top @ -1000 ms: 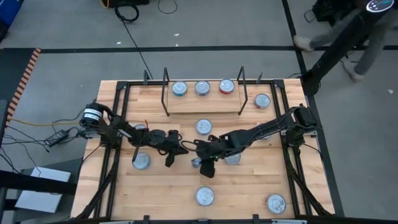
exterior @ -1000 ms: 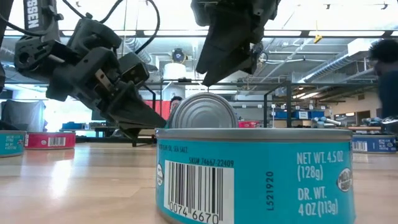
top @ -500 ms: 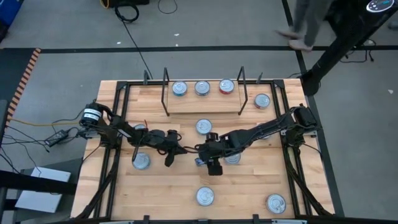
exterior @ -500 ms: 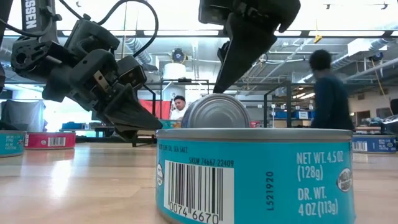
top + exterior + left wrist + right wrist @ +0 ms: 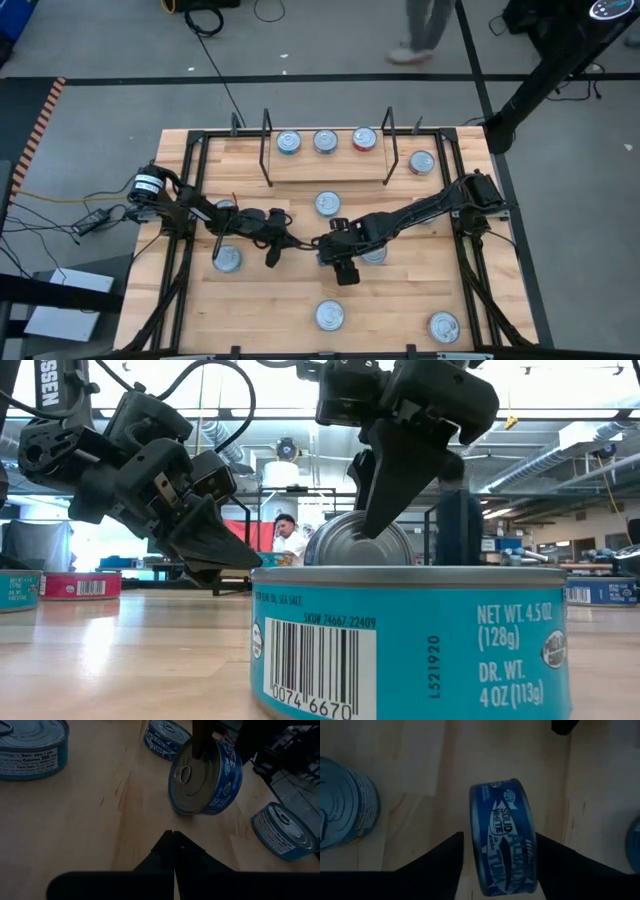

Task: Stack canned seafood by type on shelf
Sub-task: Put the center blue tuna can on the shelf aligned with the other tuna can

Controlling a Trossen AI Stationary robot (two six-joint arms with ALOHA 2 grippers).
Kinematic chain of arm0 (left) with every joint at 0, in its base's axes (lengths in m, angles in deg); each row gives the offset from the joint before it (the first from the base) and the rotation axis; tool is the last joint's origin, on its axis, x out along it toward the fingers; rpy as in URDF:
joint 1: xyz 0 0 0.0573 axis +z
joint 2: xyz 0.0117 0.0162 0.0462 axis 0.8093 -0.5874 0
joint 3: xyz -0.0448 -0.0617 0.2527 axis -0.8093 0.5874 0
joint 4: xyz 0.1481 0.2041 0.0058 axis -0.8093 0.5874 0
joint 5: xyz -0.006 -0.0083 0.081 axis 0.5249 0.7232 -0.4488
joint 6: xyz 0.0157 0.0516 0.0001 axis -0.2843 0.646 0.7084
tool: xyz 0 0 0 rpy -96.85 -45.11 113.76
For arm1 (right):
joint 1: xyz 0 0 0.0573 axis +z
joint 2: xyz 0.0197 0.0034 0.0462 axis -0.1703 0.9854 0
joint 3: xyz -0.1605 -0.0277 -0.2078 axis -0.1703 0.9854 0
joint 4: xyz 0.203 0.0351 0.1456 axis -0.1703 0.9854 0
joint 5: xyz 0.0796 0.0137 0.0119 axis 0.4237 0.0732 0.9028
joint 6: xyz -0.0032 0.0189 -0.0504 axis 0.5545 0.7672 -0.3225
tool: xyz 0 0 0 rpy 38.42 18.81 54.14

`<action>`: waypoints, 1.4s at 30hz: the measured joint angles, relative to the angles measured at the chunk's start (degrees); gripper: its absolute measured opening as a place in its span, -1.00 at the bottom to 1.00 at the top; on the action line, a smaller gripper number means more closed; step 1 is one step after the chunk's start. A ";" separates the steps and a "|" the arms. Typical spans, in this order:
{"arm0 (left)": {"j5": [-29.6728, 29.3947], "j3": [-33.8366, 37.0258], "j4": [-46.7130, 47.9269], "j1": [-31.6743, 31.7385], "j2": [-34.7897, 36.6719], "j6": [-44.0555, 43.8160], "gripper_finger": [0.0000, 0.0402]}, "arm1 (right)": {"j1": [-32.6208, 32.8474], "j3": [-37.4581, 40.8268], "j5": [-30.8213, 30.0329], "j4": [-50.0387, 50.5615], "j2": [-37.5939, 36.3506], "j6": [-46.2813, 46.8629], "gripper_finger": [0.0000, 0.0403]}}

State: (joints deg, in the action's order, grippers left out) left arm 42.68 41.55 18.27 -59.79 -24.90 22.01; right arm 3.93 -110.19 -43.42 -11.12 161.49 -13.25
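Note:
A blue-labelled tin (image 5: 505, 850) of canned seafood stands on its rim on the tabletop near the middle, its silver bottom (image 5: 340, 545) turned to the near edge. My right gripper (image 5: 500, 837) points steeply down over it, open, with one finger before the bottom and one behind the tin's back. My left gripper (image 5: 173, 834) hovers shut just left of the tin (image 5: 205, 780), low over the wood and touching nothing. The shelf (image 5: 330, 168) stands at the far side with three tins lying flat on it, one of them red (image 5: 364, 139). My right gripper comes from above with a finger on each flat side of the standing tin. The near finger (image 5: 385, 500) stands before the bottom and the far finger (image 5: 555, 865) runs along the tin's back. I cannot tell whether either touches. The tin's rim rests on the table.
Loose tins lie flat around: one (image 5: 328, 205) before the shelf, one (image 5: 375, 255) under my right arm, one (image 5: 228, 258) under my left arm, two (image 5: 330, 316) (image 5: 443, 326) near the front edge, one (image 5: 422, 162) right of the shelf. A person (image 5: 425, 25) walks beyond the table.
My right gripper has come down over the standing tin and rolled its wrist, so that its fingers now stand before and behind the tin instead of above it. The tin, still on its rim, has shifted slightly toward the table's right.

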 joint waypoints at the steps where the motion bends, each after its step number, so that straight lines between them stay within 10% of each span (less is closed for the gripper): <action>1: 0.00 0.00 0.00 0.00 0.00 -0.02 -1.00 | 0.00 0.00 -0.02 0.00 -0.04 0.00 0.09; 13: -0.15 0.00 -0.02 0.00 -0.02 0.00 -1.00 | -0.21 -3.75 -3.00 2.40 -0.22 -0.36 -0.25; 27: -3.08 0.00 -0.04 0.00 -0.02 0.20 -1.00 | -14.19 -16.58 -34.65 11.94 -0.26 -23.50 -0.24; 42: -4.50 0.00 -0.04 0.00 -0.02 -0.04 -1.00 | -32.30 -13.48 -28.29 -4.86 -0.07 -46.92 -0.23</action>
State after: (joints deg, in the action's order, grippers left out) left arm 38.18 41.55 18.23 -59.79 -24.92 21.97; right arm -28.37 -123.67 -71.71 -15.98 161.43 -60.17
